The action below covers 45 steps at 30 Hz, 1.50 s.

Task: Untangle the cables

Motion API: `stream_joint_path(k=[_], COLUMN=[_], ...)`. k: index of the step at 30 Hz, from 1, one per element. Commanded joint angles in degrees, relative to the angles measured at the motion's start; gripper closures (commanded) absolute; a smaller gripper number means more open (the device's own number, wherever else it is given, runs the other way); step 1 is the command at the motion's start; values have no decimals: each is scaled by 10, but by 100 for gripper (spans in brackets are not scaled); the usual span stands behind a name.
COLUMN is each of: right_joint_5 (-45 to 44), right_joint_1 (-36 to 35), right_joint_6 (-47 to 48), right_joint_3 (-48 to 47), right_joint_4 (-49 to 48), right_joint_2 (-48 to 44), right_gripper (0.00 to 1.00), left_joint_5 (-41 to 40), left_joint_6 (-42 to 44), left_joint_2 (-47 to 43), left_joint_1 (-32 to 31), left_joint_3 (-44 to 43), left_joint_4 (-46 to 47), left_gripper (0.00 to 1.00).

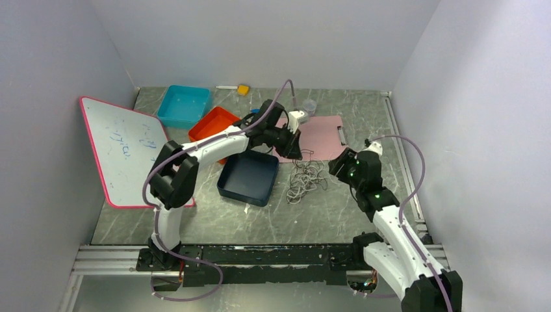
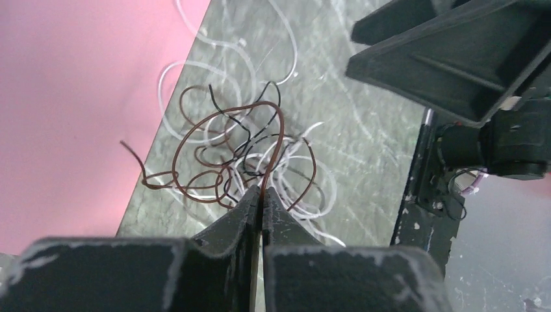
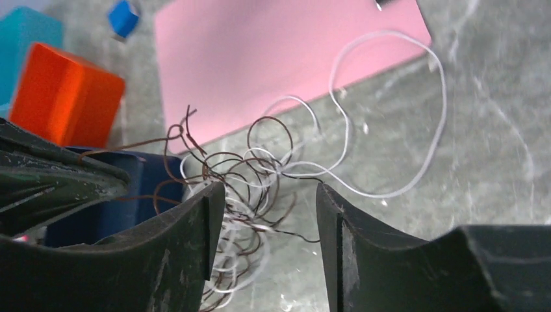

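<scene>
The cables (image 1: 305, 179) lie in one small tangle of white, brown and black wires on the table, just right of a dark blue tray. My left gripper (image 1: 295, 153) hangs over the tangle's far side. In the left wrist view its fingertips (image 2: 262, 192) are shut on a brown cable (image 2: 281, 140) that rises out of the heap. My right gripper (image 1: 338, 166) sits at the tangle's right side. Its jaws (image 3: 269, 195) are open with cable loops (image 3: 250, 172) under the gap and nothing pinched. A long white loop (image 3: 390, 97) trails over the pink sheet's edge.
The dark blue tray (image 1: 248, 177) sits just left of the tangle. An orange tray (image 1: 211, 125) and a teal tray (image 1: 184, 105) stand behind it. A pink sheet (image 1: 318, 133) lies behind the cables. A whiteboard (image 1: 127, 149) leans at the left wall.
</scene>
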<state>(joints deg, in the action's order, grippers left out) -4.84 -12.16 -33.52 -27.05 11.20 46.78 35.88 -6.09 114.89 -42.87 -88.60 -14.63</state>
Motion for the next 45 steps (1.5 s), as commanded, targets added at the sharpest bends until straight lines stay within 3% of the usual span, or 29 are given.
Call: stream_joint_path(k=[1, 10, 22, 28, 35, 41, 45], right_joint_5=[39, 152, 173, 98, -24, -60, -70], right_joint_1=[4, -1, -52, -103, -107, -107, -107], right_joint_6=[33, -10, -15, -18, -56, -58, -62], right_joint_3=[-29, 14, 35, 37, 54, 62, 70], right_joint_4=[-39, -235, -368, -347, -268, -243, -236], right_joint_2=[-16, 43, 165, 219, 263, 285, 285], right_gripper=[41, 41, 39, 40, 44, 44, 44], left_joint_5=[-23, -20, -20, -17, -24, -48, -36], left_joint_6=[16, -16, -36, -41, -44, -53, -84], left_joint_2=[-52, -90, -101, -98, -97, -90, -100], left_joint_1=[-16, -21, -37, -40, -40, -37, -22], left_joint_3=[-39, -59, -123, -187, -297, -413, -449], left_joint_4=[-38, -39, -67, -100, -147, -187, -157], left_gripper=[93, 93, 93, 93, 93, 93, 93])
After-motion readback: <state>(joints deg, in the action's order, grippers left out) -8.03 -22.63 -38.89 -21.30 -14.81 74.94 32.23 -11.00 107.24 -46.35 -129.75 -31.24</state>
